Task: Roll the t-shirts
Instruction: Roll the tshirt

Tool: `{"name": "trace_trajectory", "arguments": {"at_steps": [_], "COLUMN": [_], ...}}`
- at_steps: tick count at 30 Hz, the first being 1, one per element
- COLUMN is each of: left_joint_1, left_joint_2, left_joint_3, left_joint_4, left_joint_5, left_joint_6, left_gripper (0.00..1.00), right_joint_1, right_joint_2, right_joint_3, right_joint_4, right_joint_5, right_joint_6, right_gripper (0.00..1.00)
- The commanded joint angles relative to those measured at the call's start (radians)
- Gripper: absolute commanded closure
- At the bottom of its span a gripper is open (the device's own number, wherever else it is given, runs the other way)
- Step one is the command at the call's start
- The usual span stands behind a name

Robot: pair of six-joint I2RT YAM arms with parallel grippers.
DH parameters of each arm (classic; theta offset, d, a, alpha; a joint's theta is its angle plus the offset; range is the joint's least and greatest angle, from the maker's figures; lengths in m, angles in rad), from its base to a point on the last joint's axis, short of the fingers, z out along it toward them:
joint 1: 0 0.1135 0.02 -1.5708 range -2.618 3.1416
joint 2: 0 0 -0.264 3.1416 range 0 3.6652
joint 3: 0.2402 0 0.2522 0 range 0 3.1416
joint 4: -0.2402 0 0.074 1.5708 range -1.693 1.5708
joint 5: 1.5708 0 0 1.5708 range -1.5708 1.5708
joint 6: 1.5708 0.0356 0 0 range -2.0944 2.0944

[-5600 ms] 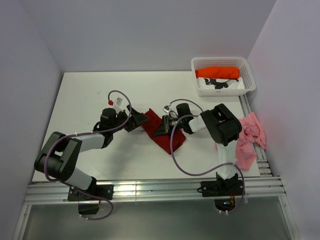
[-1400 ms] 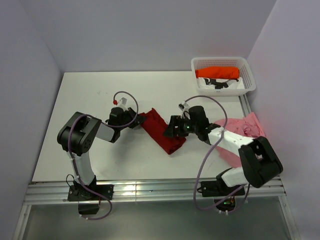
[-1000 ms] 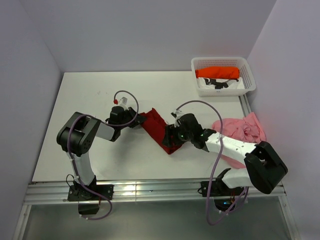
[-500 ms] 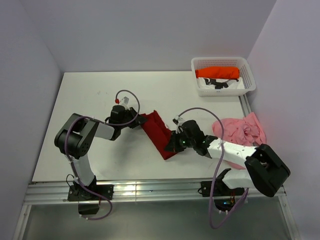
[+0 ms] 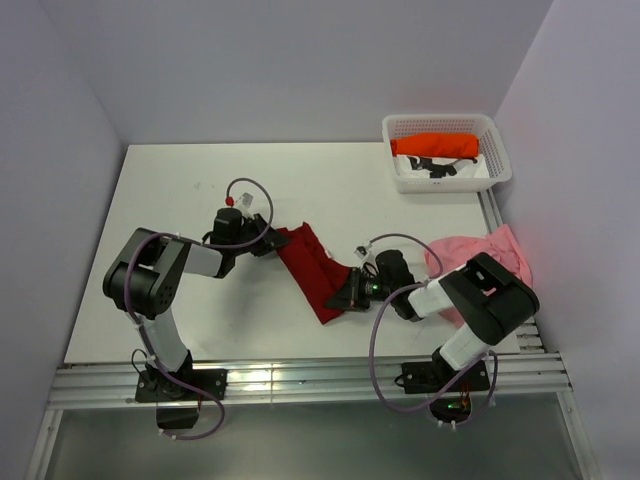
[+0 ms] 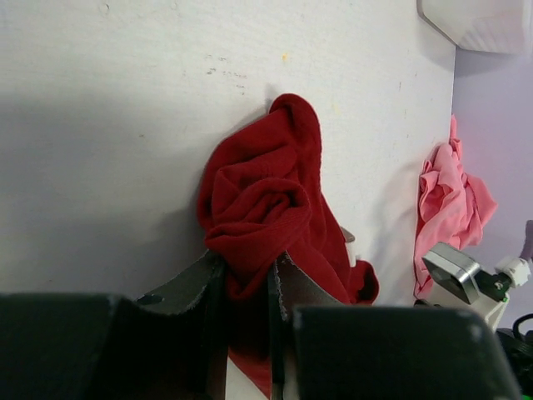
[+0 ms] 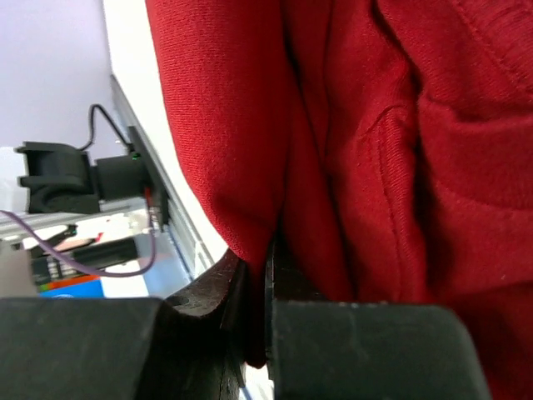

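The dark red t-shirt (image 5: pixel 315 270) lies as a long bunched strip across the middle of the table. My left gripper (image 5: pixel 268 243) is shut on its far left end, with a wad of red cloth (image 6: pixel 266 192) pinched between the pads at my left gripper (image 6: pixel 246 271). On the shirt's near right end my right gripper (image 5: pixel 347 297) is also shut; in the right wrist view a fold of red fabric (image 7: pixel 375 125) runs down into the closed jaws of my right gripper (image 7: pixel 260 275). The pink t-shirt (image 5: pixel 490 260) lies crumpled at the right edge. The orange-red t-shirt (image 5: pixel 435 146) sits in the basket.
A white mesh basket (image 5: pixel 440 121) stands at the back right corner, also holding white and black items. Metal rails (image 5: pixel 300 375) run along the near edge and the right side. Walls close in the left, back and right.
My right gripper has closed on the near end of the dark red t-shirt and drawn it toward the near edge, stretching the cloth. The left gripper keeps its hold in place.
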Motion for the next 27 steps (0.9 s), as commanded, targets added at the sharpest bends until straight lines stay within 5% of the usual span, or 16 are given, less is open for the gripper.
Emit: {"name": "trace_trajectory", "arguments": {"at_steps": [1, 6, 9, 20, 26, 27], "left_joint_1": [0.036, 0.042, 0.046, 0.047, 0.047, 0.047], "left_joint_2": [-0.035, -0.025, -0.022, -0.04, -0.026, -0.026], "left_joint_3": [0.027, 0.036, 0.043, 0.079, 0.089, 0.089], "left_joint_4": [0.034, 0.028, 0.027, -0.044, -0.043, -0.04], "left_joint_5": [-0.054, -0.041, -0.032, -0.035, -0.02, -0.018], "left_joint_6": [0.042, 0.051, 0.058, 0.109, 0.115, 0.114], "left_gripper": [0.93, 0.93, 0.93, 0.93, 0.93, 0.93], "right_joint_1": [0.005, 0.007, 0.008, 0.022, 0.053, 0.06], "right_joint_2": [0.086, 0.091, 0.054, -0.164, -0.331, -0.394], "right_joint_3": [-0.059, -0.071, -0.067, -0.037, -0.013, 0.005], "right_joint_4": [-0.058, -0.062, -0.157, -0.433, -0.616, -0.672], "right_joint_5": [-0.025, -0.01, 0.043, 0.193, 0.313, 0.329], "right_joint_6": [0.036, 0.042, 0.011, -0.05, -0.07, -0.072], "right_gripper": [1.0, 0.89, 0.7, 0.62, 0.47, 0.39]}}
